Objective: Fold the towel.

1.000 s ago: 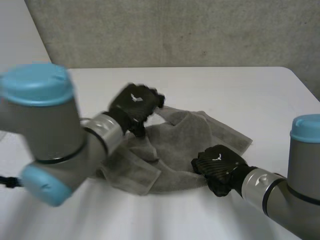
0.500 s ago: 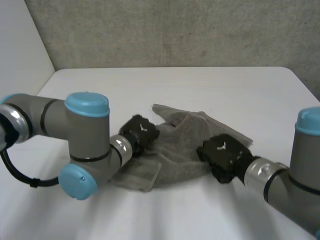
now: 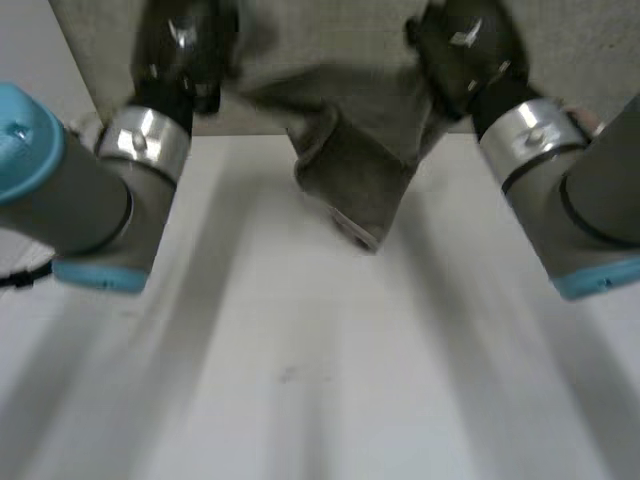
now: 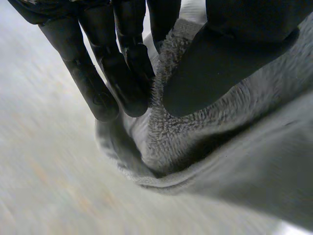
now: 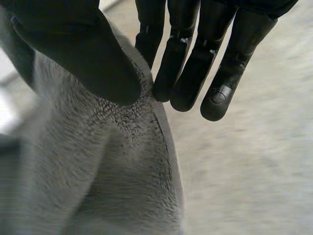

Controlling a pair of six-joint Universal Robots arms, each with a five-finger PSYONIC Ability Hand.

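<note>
The grey towel point(image 3: 350, 170) hangs in the air between my two raised hands, its lower end sagging toward the white table point(image 3: 300, 370). My left hand point(image 3: 185, 45) is up at the towel's left top corner. In the left wrist view its thumb point(image 4: 230, 54) presses the towel's edge point(image 4: 195, 142) against the fingers point(image 4: 124, 73), a pinch. My right hand point(image 3: 465, 50) is at the right top corner. The right wrist view shows its thumb point(image 5: 83, 54) clamping the towel point(image 5: 112, 176) against the fingers point(image 5: 195, 63).
A grey wall point(image 3: 330, 30) stands behind the table. Both arms point(image 3: 90, 200) reach up and forward over the table's near half.
Both hands have risen from the table with the towel, lifting it clear of the surface. The left hand closed on the towel's corner during the last second.
</note>
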